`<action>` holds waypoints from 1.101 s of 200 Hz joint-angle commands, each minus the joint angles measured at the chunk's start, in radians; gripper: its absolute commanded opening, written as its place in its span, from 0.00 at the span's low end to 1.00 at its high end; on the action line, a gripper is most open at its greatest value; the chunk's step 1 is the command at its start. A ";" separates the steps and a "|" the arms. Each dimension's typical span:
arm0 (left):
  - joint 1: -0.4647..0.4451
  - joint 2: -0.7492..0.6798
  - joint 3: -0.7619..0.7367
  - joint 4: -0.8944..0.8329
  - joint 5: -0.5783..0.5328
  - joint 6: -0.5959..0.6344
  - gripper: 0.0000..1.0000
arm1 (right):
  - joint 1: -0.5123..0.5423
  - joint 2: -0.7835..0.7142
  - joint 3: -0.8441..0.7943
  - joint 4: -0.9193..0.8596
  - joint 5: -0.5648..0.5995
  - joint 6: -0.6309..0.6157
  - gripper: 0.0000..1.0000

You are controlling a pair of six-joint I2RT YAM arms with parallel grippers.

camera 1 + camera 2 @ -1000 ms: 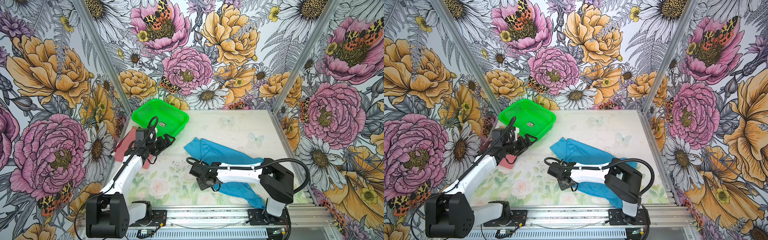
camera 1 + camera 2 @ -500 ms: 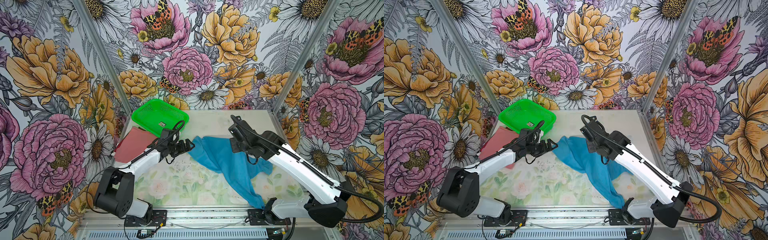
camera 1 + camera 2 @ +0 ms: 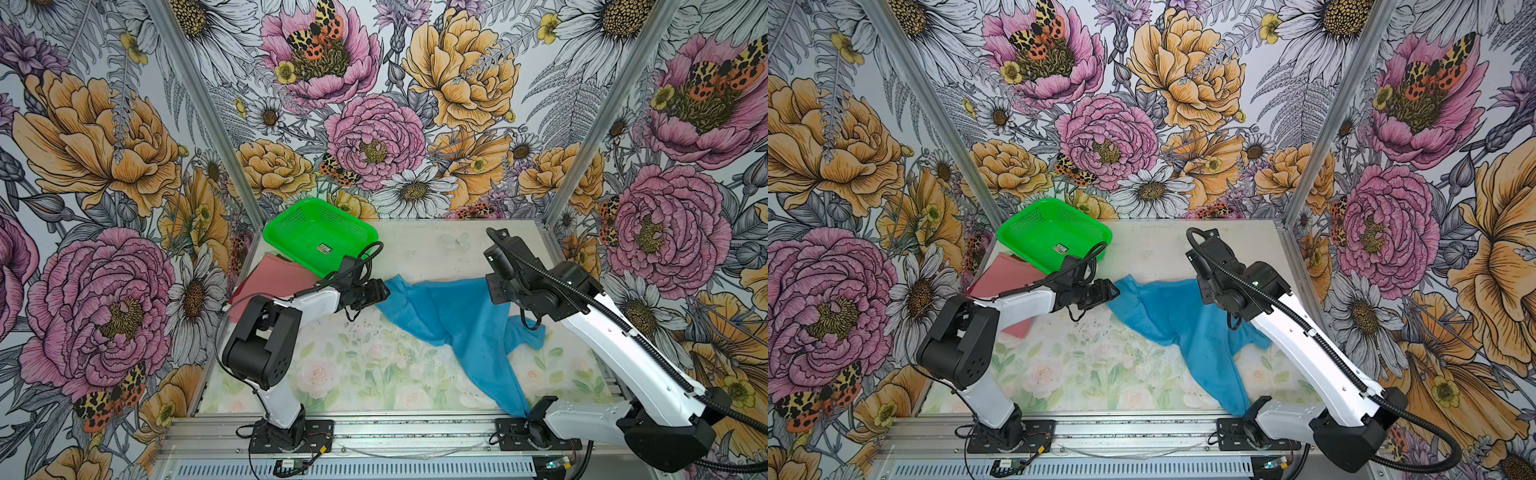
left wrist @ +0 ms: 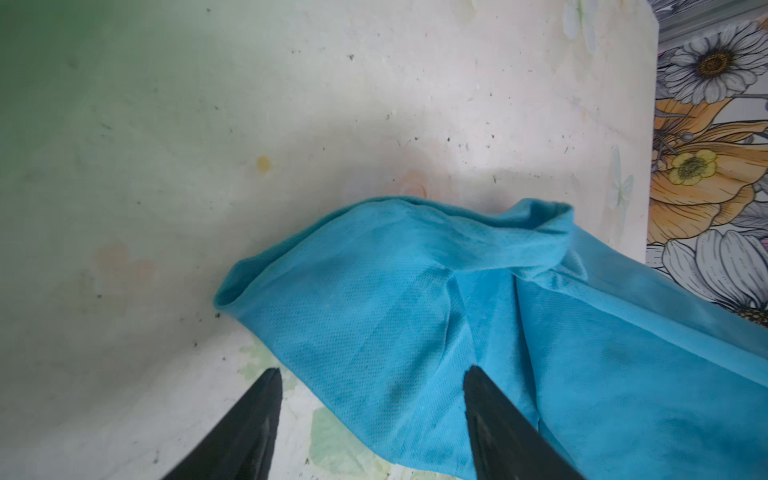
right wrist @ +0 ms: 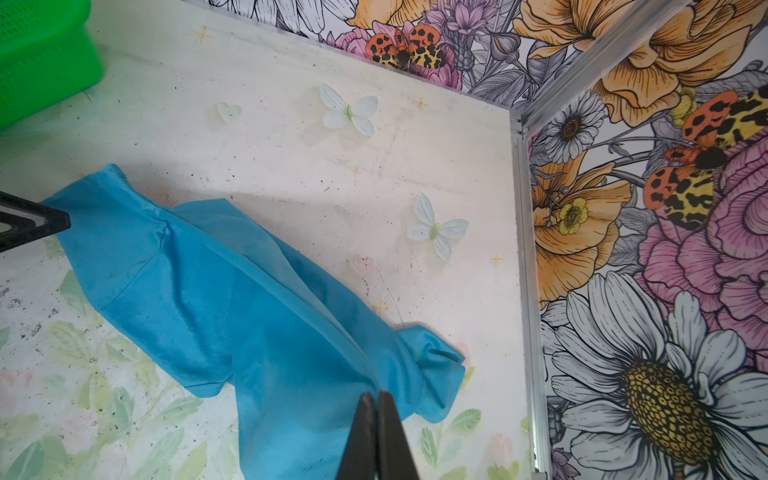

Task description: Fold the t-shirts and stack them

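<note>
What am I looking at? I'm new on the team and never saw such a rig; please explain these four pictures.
Two robot arms stand at the near edge of the table. Two pictures look down on the whole scene from above. The other two come from a camera on each arm's wrist. On the table lie a blue t-shirt, a red-pink t-shirt at the left and a green basket in the far left corner. The right arm's fingers are shut on the blue t-shirt, holding part of it up. The left arm's fingers stand open at that shirt's other end, gripping nothing.
</note>
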 commanded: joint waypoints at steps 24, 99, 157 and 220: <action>0.012 0.007 -0.001 -0.039 -0.113 0.025 0.69 | -0.028 -0.001 -0.023 0.017 0.000 -0.041 0.00; 0.009 0.091 0.042 0.031 -0.150 0.072 0.60 | -0.064 -0.028 -0.047 0.022 -0.010 -0.057 0.00; -0.007 0.156 0.033 0.113 -0.153 0.091 0.09 | -0.101 -0.042 -0.060 0.024 -0.030 -0.070 0.00; -0.018 -0.152 0.051 0.035 -0.231 0.125 0.00 | -0.188 -0.028 -0.006 0.042 -0.054 -0.136 0.00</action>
